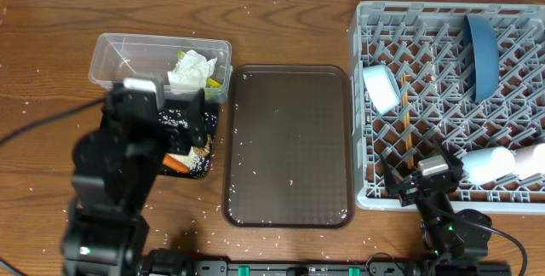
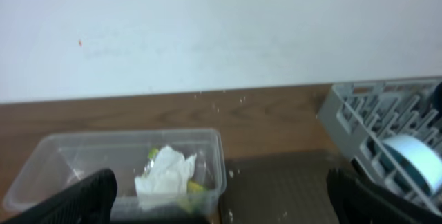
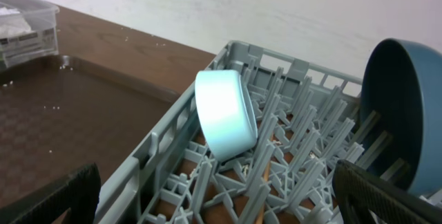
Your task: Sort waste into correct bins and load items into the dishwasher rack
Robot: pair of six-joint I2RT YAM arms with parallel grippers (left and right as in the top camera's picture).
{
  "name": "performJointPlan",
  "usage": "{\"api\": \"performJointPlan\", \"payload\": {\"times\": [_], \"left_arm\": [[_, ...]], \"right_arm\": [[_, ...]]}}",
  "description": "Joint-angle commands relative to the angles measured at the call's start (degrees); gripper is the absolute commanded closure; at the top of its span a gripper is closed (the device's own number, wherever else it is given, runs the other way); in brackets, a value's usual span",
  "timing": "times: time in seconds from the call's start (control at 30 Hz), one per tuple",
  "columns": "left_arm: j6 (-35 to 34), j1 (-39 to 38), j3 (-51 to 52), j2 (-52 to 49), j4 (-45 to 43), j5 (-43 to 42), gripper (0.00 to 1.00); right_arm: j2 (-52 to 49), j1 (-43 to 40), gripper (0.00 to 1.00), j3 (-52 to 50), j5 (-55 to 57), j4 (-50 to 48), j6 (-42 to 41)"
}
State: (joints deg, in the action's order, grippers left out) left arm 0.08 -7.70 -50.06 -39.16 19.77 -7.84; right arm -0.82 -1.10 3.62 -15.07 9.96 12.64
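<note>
Left gripper (image 2: 221,182): jaws are spread wide with nothing grasped. Its dark fingers (image 2: 83,200) are seen only at the lower corners of the left wrist view. From overhead it is seen at the end of its own arm.

Right gripper (image 3: 217,186): jaws are likewise released and empty. The fingers (image 3: 394,196) are held over the near part of the rack (image 1: 362,140).

Clear tub (image 1: 115,63): set at the back left of the wooden surface (image 1: 51,37). The crumpled tissue (image 1: 192,71) and the yellow-green wrapper (image 1: 220,77) are held at its right end. In the left wrist view both are seen from the side through the tub wall.

Black tray (image 1: 213,135): placed just in front of the tub and largely covered by the left arm. It is shown only overhead. White rice (image 1: 202,163) and an orange carrot piece (image 1: 174,163) are seen at its near end.

Brown tray (image 1: 289,140): lies between the bins and the rack, dotted with stray grains.

Light-blue cup (image 3: 224,117): lies tipped on its side among the pegs at the rack's left edge, shown most clearly by the right wrist view.

Plate (image 1: 481,54): dark blue, stood on edge in the far right part of the rack.

Chopsticks (image 1: 406,127): laid on the lattice floor, just right of the cup.

White bowl (image 1: 490,163): rests on its side at the near right of the rack, shown only overhead.
</note>
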Motion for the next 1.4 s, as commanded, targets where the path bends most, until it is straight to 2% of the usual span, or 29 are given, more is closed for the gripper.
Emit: {"api": "performJointPlan", "payload": {"times": [0.0,0.27,0.53,0.8,1.0,1.37], "left_arm": [[2.51,-0.09,8.81,5.31,-5.40,-1.18,0.02],[3.34,-0.09,27.56,20.35,-18.86,-1.18,0.02],[3.34,-0.09,38.03,32.63,-22.80,-1.16,0.02],[3.32,-0.09,45.59,38.97,-23.96,-0.52,0.02],[3.34,-0.09,49.81,39.08,-25.27,-0.50,0.02],[3.32,-0.09,49.83,39.08,-23.04,-0.13,0.02]], "right_arm": [[0.50,-0.42,0.01,-0.44,-0.39,-0.04,0.70],[0.50,-0.42,0.01,-0.44,-0.39,-0.04,0.70],[0.50,-0.42,0.01,-0.44,-0.39,-0.04,0.70],[0.50,-0.42,0.01,-0.44,-0.39,-0.04,0.70],[0.50,-0.42,0.01,-0.44,-0.39,-0.04,0.70],[0.50,-0.42,0.01,-0.44,-0.39,-0.04,0.70]]}}
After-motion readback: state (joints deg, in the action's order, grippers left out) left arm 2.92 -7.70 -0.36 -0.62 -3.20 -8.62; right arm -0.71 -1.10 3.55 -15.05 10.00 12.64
